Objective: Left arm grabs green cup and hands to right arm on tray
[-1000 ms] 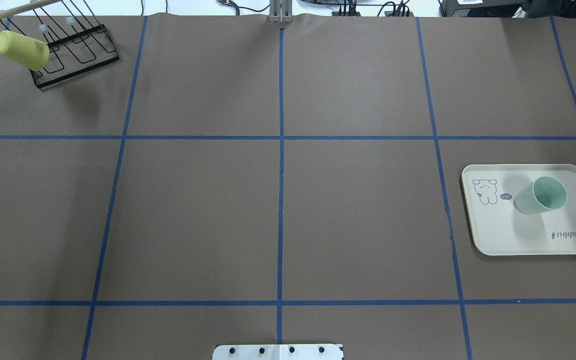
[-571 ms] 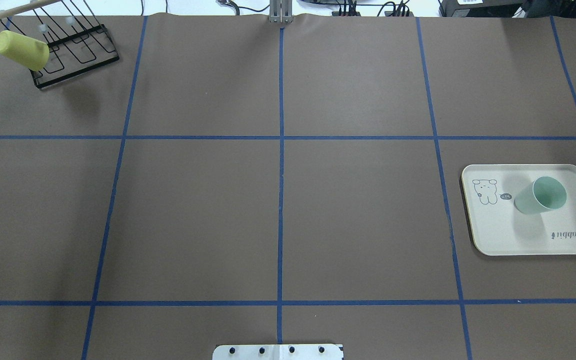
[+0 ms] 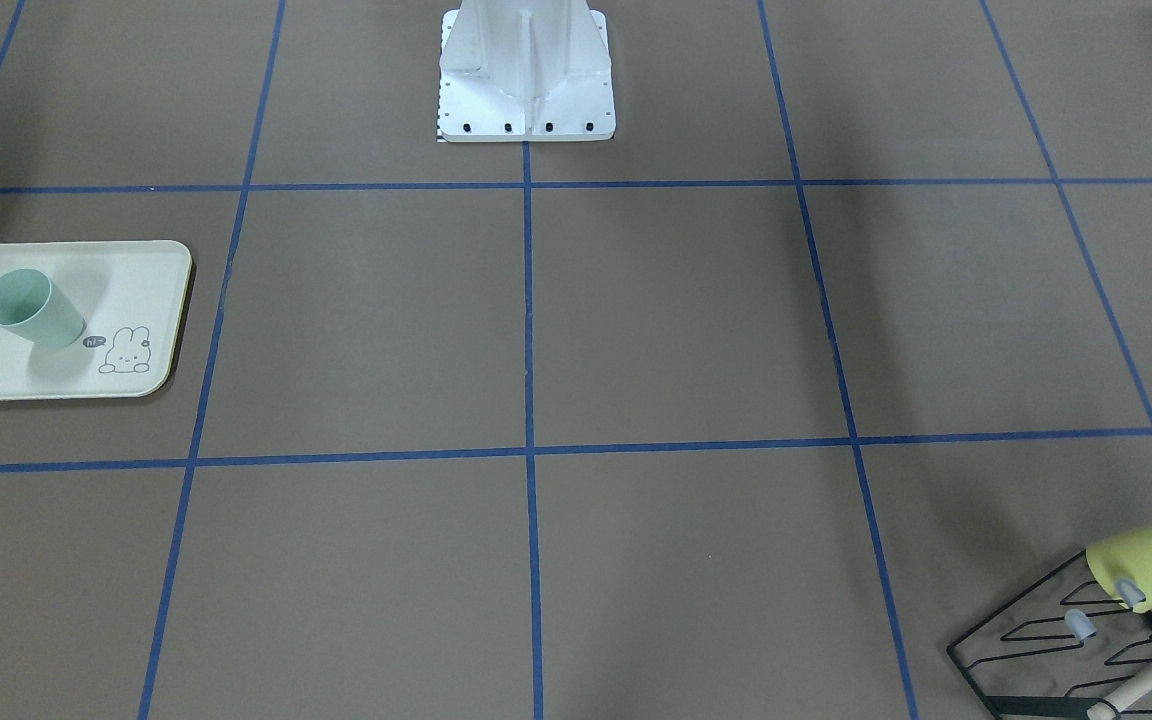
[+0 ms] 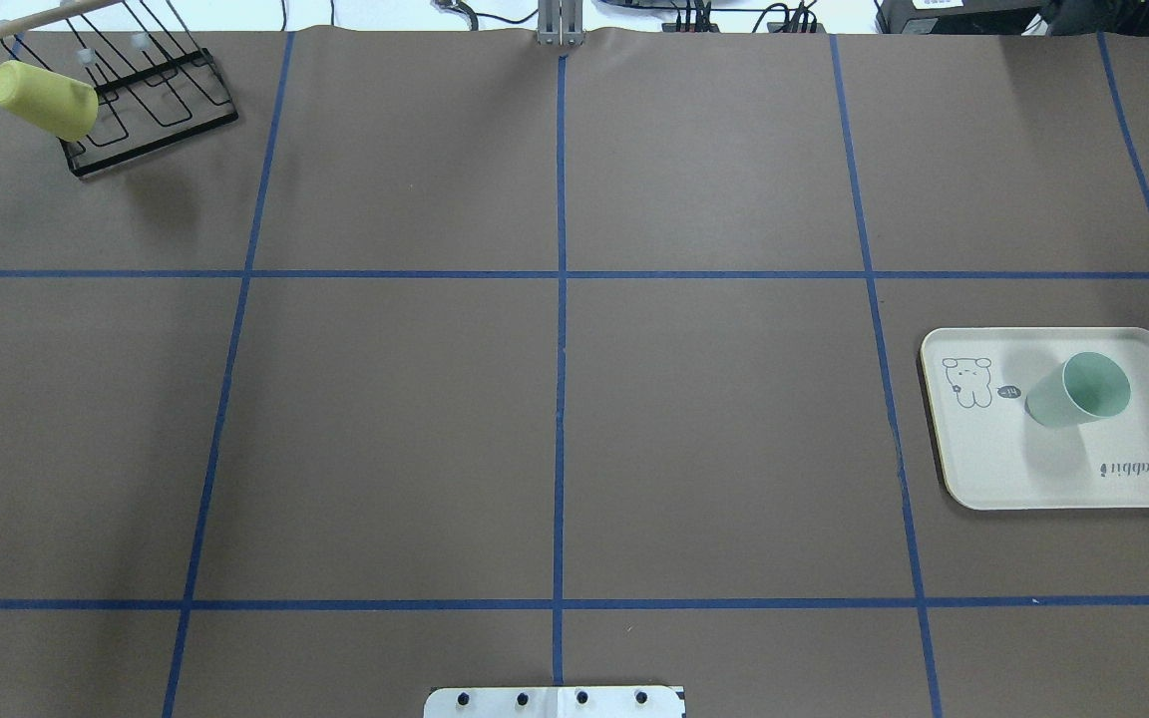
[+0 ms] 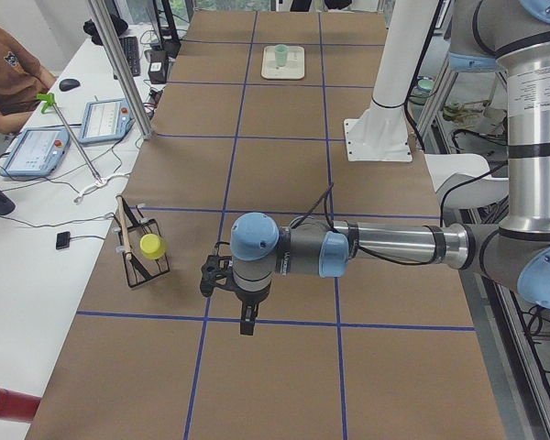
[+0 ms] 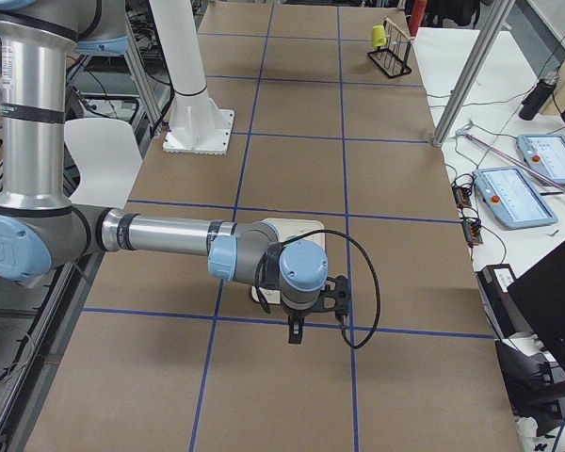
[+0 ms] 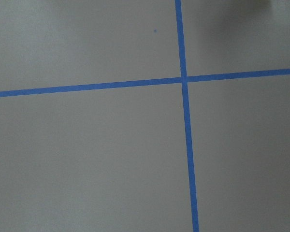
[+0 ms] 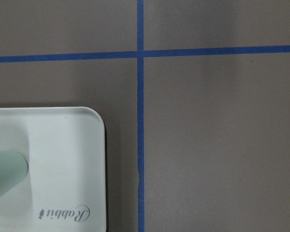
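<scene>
A: Anything shifted in the last second?

B: Nothing in the overhead view. Cups, rack and tray lie exactly as they did, and neither arm shows there.

A: Walk it left to right.

B: Far left, the yellow cup [image 4: 44, 100] hangs on the wire rack [image 4: 161, 110]. The brown table [image 4: 385, 429] with its blue tape lines fills the middle. At the right the green cup [image 4: 1078, 391] stands upright, mouth up, on the tray [image 4: 993, 464], between the bunny drawing and the "Rabbit" script.

A: And the grippers?

B: The left gripper [image 5: 246, 321] hangs near the rack end, well apart from the cup. The right gripper [image 6: 296, 331] hangs just beside the tray — much the nearer. Only side views show them, so I cannot tell whether the jaws are parted or closed. By my reading, the cup is already delivered.
</scene>
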Controlling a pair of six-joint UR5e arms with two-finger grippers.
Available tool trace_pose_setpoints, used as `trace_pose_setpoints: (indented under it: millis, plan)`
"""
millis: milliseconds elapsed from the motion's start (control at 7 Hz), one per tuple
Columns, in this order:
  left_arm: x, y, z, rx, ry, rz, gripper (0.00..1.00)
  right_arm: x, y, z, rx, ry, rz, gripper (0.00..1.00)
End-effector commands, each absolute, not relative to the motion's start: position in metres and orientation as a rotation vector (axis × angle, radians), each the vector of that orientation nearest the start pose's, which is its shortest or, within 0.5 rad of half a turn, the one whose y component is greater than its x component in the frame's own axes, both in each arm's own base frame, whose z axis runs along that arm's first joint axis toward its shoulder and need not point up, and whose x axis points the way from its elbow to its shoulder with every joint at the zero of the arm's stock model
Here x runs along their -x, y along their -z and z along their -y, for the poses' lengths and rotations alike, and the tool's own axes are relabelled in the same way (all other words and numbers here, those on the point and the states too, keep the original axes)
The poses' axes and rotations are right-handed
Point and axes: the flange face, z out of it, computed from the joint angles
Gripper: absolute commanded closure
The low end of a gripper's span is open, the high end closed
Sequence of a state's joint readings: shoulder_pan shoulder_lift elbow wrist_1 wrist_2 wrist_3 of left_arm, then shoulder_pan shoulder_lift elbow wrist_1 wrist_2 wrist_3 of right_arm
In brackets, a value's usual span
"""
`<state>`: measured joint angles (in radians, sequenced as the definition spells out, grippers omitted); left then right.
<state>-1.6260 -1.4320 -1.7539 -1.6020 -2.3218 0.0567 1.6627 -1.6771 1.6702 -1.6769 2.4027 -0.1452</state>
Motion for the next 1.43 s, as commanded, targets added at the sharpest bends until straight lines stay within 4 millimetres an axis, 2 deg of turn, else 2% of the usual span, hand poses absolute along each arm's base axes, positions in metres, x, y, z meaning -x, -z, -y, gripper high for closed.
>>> trace_pose_setpoints:
  millis: [0, 286, 1286]
  plan:
    - [0.089, -0.629, 0.434, -0.119, -0.031, -0.746, 0.00, -0.107, -0.655, 0.438, -0.016, 0.022, 0.747, 0.00]
    - [0.089, -0.626, 0.434, -0.125, -0.033, -0.745, 0.00, -0.107, -0.648, 0.444, -0.030, 0.029, 0.744, 0.00]
    - [0.089, -0.627, 0.433, -0.119, -0.031, -0.746, 0.00, -0.105, -0.643, 0.444, -0.033, 0.018, 0.766, 0.00]
